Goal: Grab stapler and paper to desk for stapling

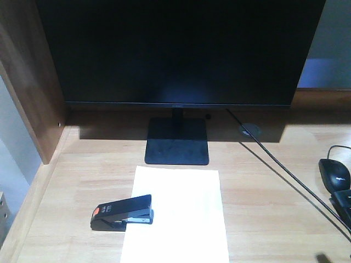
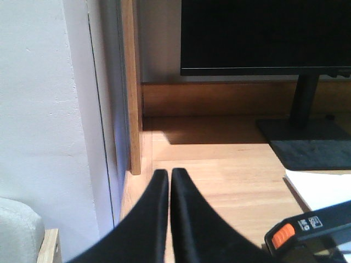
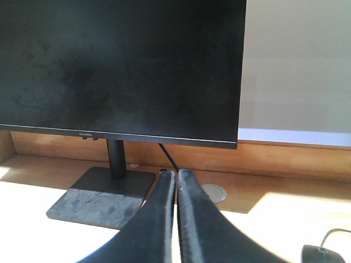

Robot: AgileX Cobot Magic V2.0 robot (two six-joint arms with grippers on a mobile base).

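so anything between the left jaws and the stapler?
Nothing visible. In the left wrist view the left gripper has its jaws closed over bare desk, and the stapler lies just to the right with its orange end nearest. Its far end sits on the paper.

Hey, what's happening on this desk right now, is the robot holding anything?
Nothing is held at this moment. The stapler lies on the desk with its front end over the left edge of the paper, in front of the monitor. The left hand hovers shut and empty just left of the stapler; the right hand is shut and empty too, pointing toward the monitor stand. A mouse sits at the right.
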